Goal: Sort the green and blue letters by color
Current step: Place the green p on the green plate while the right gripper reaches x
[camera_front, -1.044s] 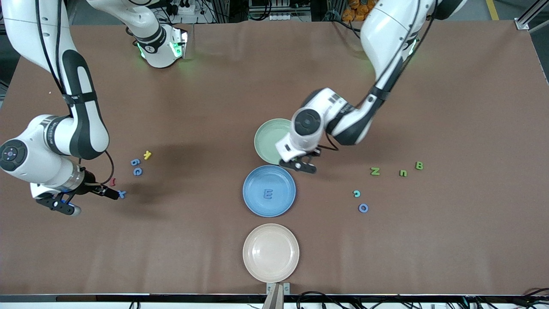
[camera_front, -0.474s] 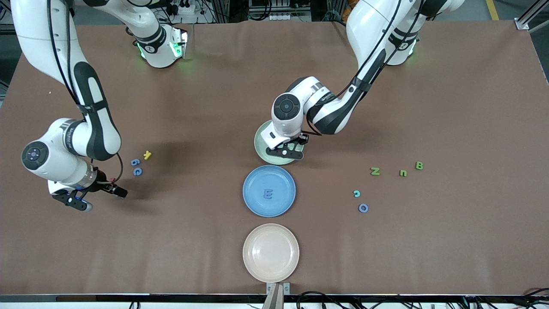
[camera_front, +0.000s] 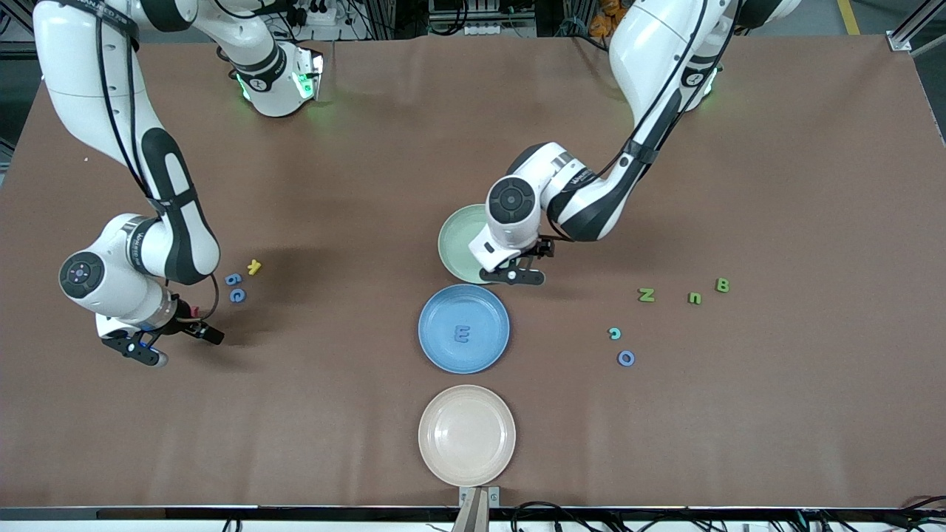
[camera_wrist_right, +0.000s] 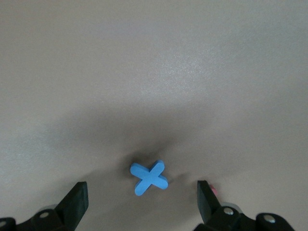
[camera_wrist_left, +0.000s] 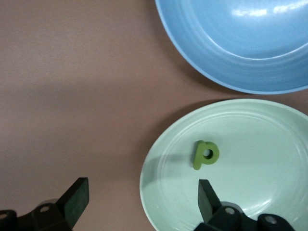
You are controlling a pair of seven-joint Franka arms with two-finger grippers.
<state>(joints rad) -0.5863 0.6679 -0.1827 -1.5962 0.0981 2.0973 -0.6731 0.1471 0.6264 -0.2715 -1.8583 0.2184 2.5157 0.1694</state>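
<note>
Green plate (camera_wrist_left: pixel 250 120) holding green letter (camera_wrist_left: pixel 205 154), blue plate (camera_front: pixel 436 347) holding E (camera_front: pixel 462 335), both jaws apart.

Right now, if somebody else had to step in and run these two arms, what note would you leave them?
Left gripper: open over the green plate's edge; a green letter lies in that plate.
Right gripper: open, low over the blue X on the table.
Done: blue E in the blue plate.
Left: green N, u, B; blue 6, G, the X, the blue ring, a small c, a yellow letter and a red one.
</note>
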